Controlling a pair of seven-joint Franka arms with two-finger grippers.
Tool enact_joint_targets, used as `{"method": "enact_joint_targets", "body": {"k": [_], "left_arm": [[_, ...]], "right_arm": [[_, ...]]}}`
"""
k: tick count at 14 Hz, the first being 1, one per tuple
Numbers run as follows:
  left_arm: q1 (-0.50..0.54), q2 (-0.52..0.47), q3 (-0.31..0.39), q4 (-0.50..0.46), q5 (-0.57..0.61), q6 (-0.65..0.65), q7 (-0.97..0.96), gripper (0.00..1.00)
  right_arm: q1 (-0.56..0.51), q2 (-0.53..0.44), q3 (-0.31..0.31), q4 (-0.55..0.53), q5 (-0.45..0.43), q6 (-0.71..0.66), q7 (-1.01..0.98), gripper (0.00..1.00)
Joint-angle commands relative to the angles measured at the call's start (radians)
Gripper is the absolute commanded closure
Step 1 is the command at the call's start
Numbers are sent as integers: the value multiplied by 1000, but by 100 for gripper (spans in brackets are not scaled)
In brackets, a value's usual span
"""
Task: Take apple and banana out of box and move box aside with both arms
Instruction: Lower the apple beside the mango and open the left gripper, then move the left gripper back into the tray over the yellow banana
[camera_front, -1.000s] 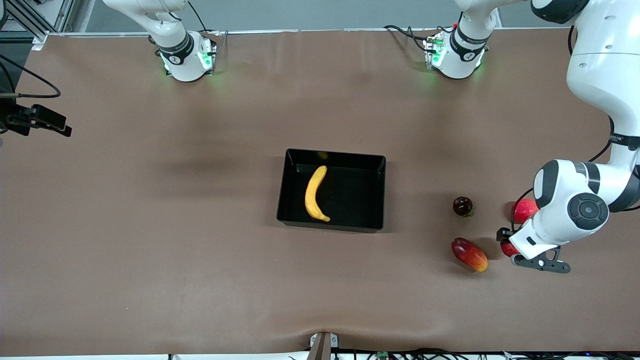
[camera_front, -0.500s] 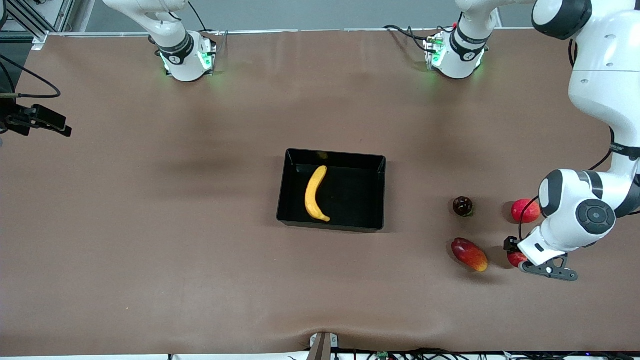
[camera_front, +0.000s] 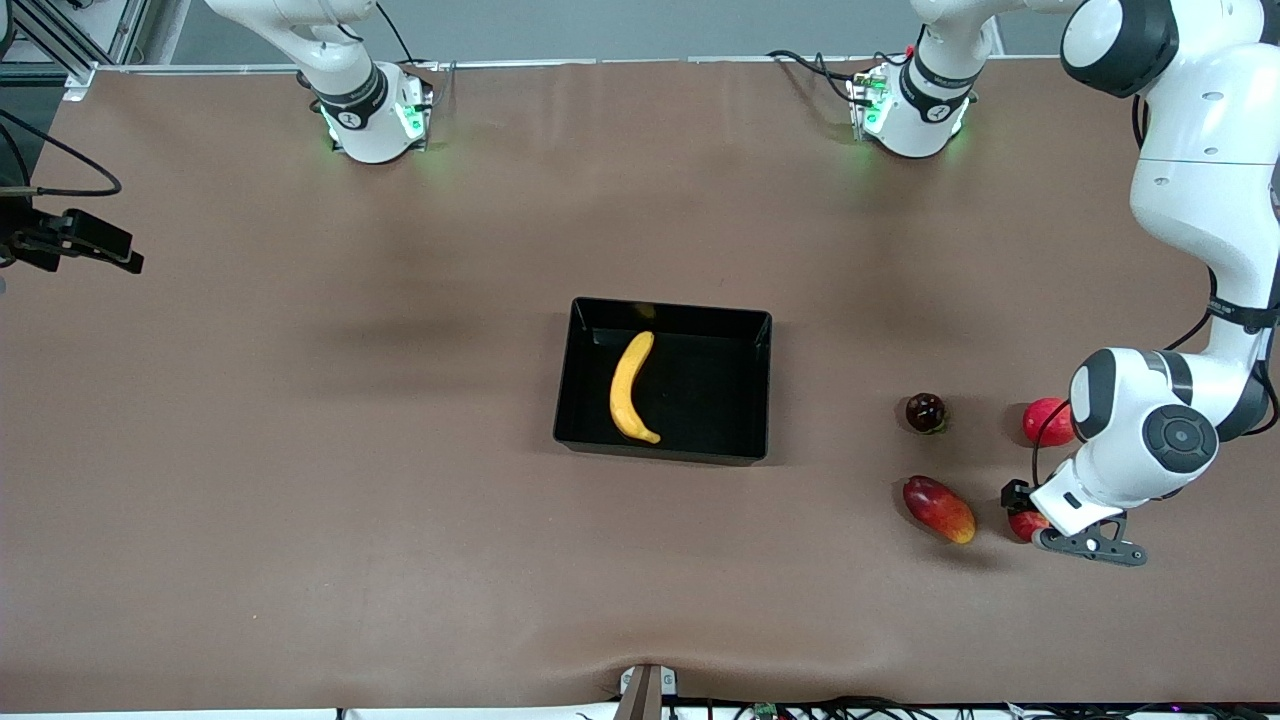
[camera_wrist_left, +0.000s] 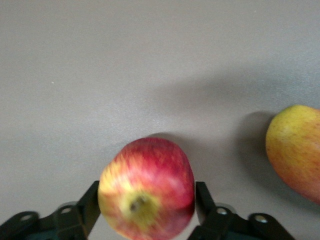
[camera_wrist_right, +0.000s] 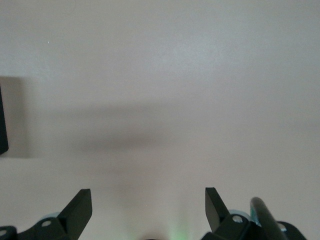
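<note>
The small red apple with yellow flecks (camera_front: 1026, 524) sits between the fingers of my left gripper (camera_front: 1022, 516), beside the mango at the left arm's end of the table. In the left wrist view my left gripper (camera_wrist_left: 146, 194) is opening around the apple (camera_wrist_left: 150, 175), a black finger at each side. The yellow banana (camera_front: 630, 390) lies in the black box (camera_front: 764, 380) at the table's middle. My right gripper (camera_wrist_right: 148, 198) is open and empty over bare table; it shows at the left edge of the front view.
A red-and-yellow mango (camera_front: 939, 509) lies close to the apple, and shows in the left wrist view (camera_wrist_left: 296, 149). A pinkish-red round fruit (camera_front: 1045, 421) and a dark round fruit (camera_front: 925, 411) lie farther from the front camera. My black right gripper sticks in at the right arm's end.
My left gripper with the apple has shifted a little nearer to the front camera and away from the pinkish-red fruit. The banana and box have not moved.
</note>
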Motion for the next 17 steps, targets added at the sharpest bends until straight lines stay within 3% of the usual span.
{"method": "enact_joint_targets", "body": {"k": [1,4,6,8,14,17], "left_arm": [[21,-33,-3,12,12,0,-3,0],[24,-102,-30,11,1,-96,-14,0],[23,-183,-56,-2,-88,-199,-145,0],[5,-254,-67,-11,-102,-295,-233,0],[6,-390,-181,-48,-105,-498,-330,0],[6,-426,-288,-48,-107,-582,-447,0]], "right_arm": [[-17,12,13,21,2,-9,-7,0],[-17,12,13,21,0,-9,-7,0],[-17,12,13,21,0,-9,-7,0],[-22,14,13,21,0,-9,-9,0],[-19,20,13,23,2,-11,-9,0],[-20,20,13,23,2,-11,-9,0]]}}
